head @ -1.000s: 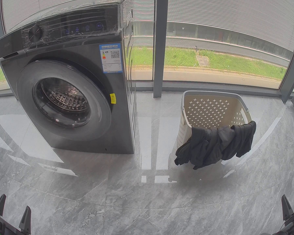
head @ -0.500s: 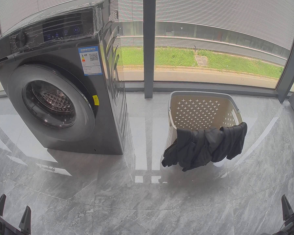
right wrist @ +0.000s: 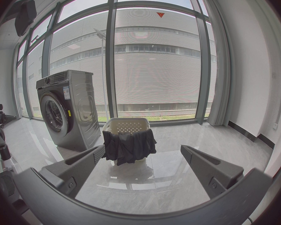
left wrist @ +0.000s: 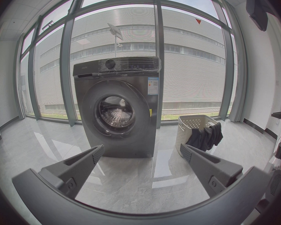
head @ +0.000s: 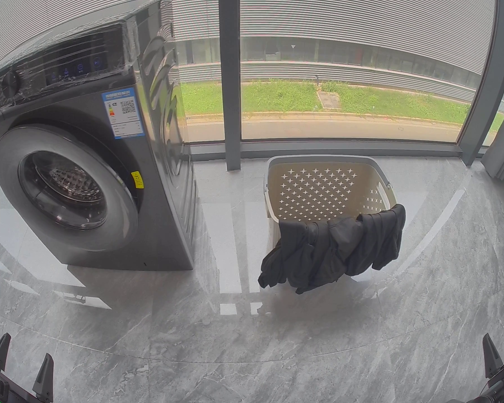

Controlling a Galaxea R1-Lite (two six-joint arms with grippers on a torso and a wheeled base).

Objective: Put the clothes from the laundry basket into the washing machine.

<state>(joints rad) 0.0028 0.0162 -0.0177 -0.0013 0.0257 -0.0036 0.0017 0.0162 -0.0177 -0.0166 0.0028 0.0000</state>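
Washing machine: the dark grey washing machine (head: pixel 89 158) stands on the floor (head: pixel 252 354) at its far left, close to the glass wall, with its round front door facing into the room. The steel drum shows through the door glass. Clear film wraps the control panel on top.

Laundry basket: the cream laundry basket (head: pixel 325 162) stands upright near the far edge of the floor, just before the window (head: pixel 347 57). It is to the right of the machine, apart from it, with a strip of bare floor between them.

Clothes: the dark clothes (head: pixel 330 247) lie draped over the basket's near rim. Most of the cloth hangs down the outer wall, almost to the floor. The star-pierced inner wall behind them is bare.

Left gripper: the left gripper (left wrist: pixel 141 148) hangs low over the near left part of the floor, well back from the machine. Its two fingers are spread wide with nothing between them.

Right gripper: the right gripper (right wrist: pixel 142 148) sits low over the near right part of the floor, well short of the basket. Its fingers are likewise parted and it holds nothing.

Window post: a grey post (head: pixel 229 85) rises at the floor's far edge, between machine and basket.
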